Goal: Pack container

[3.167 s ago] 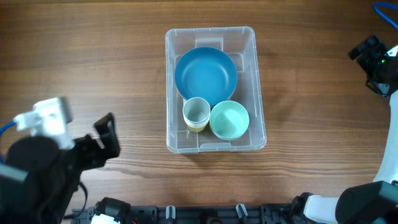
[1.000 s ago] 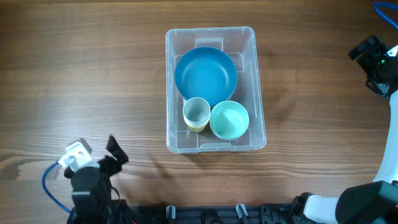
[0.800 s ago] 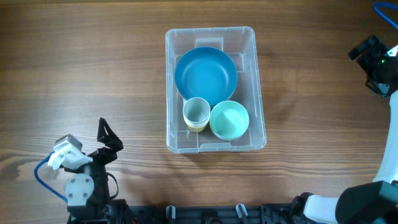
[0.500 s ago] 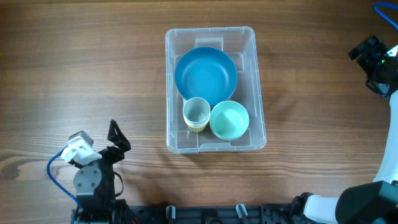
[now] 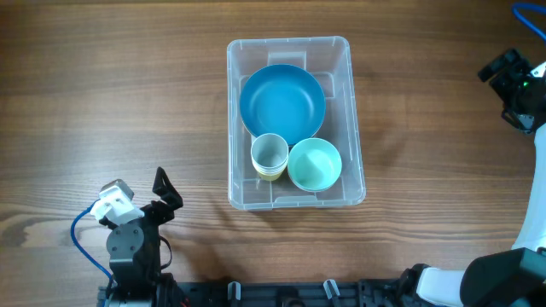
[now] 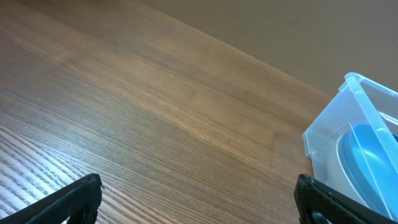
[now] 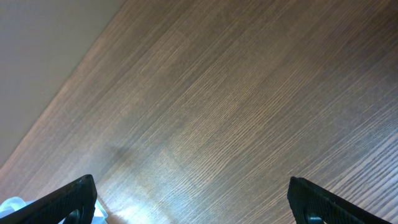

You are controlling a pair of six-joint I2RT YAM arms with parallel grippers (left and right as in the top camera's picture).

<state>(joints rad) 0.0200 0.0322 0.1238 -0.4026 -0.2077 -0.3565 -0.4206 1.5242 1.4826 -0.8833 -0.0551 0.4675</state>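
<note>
The clear plastic container point(image 5: 355, 119) stands at the table's middle. Inside it lie a big blue bowl point(image 5: 282, 104), a pale cup in a yellow one point(image 5: 270, 156) and a mint green bowl point(image 5: 315, 165). My left gripper point(image 5: 164, 193) is at the near left edge, well left of the container, open and empty; its wrist view point(image 6: 199, 199) shows bare wood between the fingers and the container's corner point(image 6: 354, 124) with the blue bowl point(image 6: 367, 162) at right. My right gripper point(image 5: 505, 72) is at the far right edge, open and empty point(image 7: 199, 199).
The wooden table point(image 5: 111, 94) spreads to both sides of the container. A black rail point(image 5: 281, 294) runs along the near edge. A blue cable point(image 5: 78, 232) loops off the left wrist.
My left arm has drawn back toward the near left edge and swung its gripper to point toward the far edge, left of the container. The right arm and the container's contents have not moved.
</note>
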